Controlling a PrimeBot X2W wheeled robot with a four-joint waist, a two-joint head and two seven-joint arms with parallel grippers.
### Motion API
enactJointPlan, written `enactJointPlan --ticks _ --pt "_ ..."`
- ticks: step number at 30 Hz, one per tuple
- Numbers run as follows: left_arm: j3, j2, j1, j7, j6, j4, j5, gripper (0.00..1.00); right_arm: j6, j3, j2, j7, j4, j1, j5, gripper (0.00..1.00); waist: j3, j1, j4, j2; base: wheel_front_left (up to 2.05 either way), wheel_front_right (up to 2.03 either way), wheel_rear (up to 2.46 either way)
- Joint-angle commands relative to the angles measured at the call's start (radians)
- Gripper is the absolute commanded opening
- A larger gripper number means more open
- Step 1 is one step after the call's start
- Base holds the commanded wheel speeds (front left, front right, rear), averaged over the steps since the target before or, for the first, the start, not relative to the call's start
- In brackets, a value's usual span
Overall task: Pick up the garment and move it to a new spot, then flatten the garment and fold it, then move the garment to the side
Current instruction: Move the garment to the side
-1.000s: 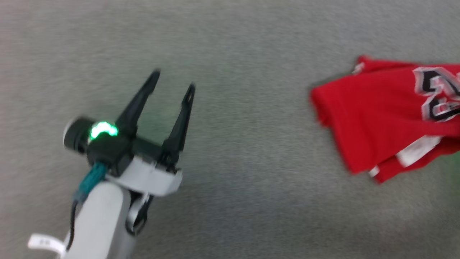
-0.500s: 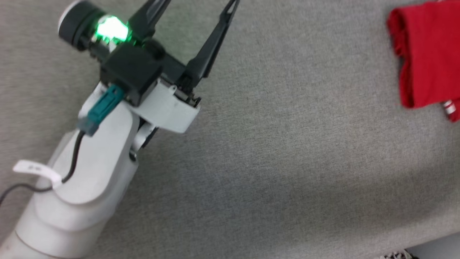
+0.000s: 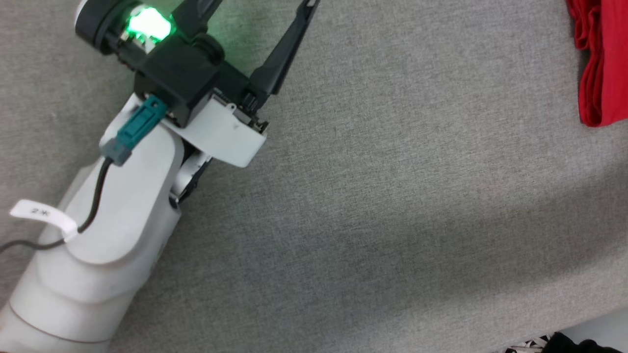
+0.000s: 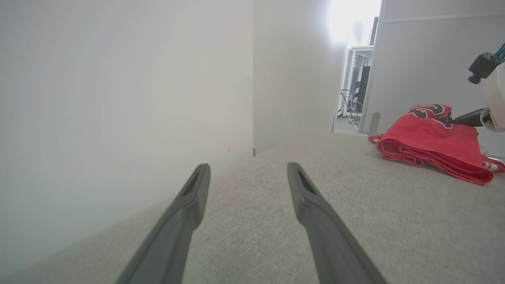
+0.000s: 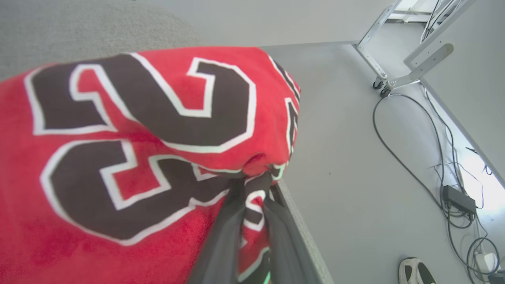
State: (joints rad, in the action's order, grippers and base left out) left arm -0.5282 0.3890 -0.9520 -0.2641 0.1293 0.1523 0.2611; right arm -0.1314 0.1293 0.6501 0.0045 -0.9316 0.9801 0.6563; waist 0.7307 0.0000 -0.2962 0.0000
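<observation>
A folded red T-shirt (image 5: 118,157) lies in a layered bundle at the right-hand edge of a grey fabric-covered table (image 3: 392,196), pinched at a fold across its numerals by the robot's right gripper (image 5: 256,189). The two dark fingers are drawn nearly together on a tuck of cloth just over the table's rim. The left gripper (image 4: 247,167) hangs well apart from it above bare tabletop, fingers spread wide and holding nothing.

Judged from the stacked folds seen from the left wrist, the flattening and folding look done and the last step, moving the T-shirt to the side, appears to be under way or nearly over. What seems left is to let go and draw the arm back (with the bundle so near the rim, a careless release could let it slide off).

Large black numerals edged in white run across the T-shirt's chest. One looks like a "2"; the second wraps round the fold and cannot be read with certainty. A white tag (image 3: 37,213) on the left forearm carries small characters too faint to make out, and no brand name is legible
</observation>
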Motion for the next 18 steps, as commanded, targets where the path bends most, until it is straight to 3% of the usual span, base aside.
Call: enactJointPlan --ticks 1,2,3,10,18 --pt "0.006 0.007 0.023 0.0 0.002 0.007 0.005 1.0 0.002 0.014 0.002 -0.02 -0.018 0.013 -0.015 0.38 -0.013 0.0 0.006 0.0 0.0 0.0 0.0" --pt "0.012 0.004 0.028 0.0 0.002 0.006 0.005 1.0 0.002 0.024 0.007 -0.038 -0.031 0.018 -0.022 0.75 -0.02 0.0 0.009 0.0 0.0 0.0 0.0" --pt "0.019 0.0 0.037 0.0 0.002 0.005 0.006 1.0 0.002 0.032 0.014 -0.052 -0.047 0.019 -0.027 1.0 -0.029 0.0 0.013 0.0 0.0 0.0 0.0" --pt "0.081 -0.043 0.164 0.0 0.002 0.003 0.011 1.0 0.002 0.117 0.033 -0.132 -0.076 0.006 -0.062 1.0 -0.139 0.0 0.051 0.0 0.0 0.0 0.0" --pt "0.218 -0.133 0.419 0.0 -0.004 0.005 -0.013 1.0 0.002 0.25 0.0 -0.19 -0.018 -0.093 -0.054 1.0 -0.318 0.0 0.133 0.0 0.0 0.0 0.0"
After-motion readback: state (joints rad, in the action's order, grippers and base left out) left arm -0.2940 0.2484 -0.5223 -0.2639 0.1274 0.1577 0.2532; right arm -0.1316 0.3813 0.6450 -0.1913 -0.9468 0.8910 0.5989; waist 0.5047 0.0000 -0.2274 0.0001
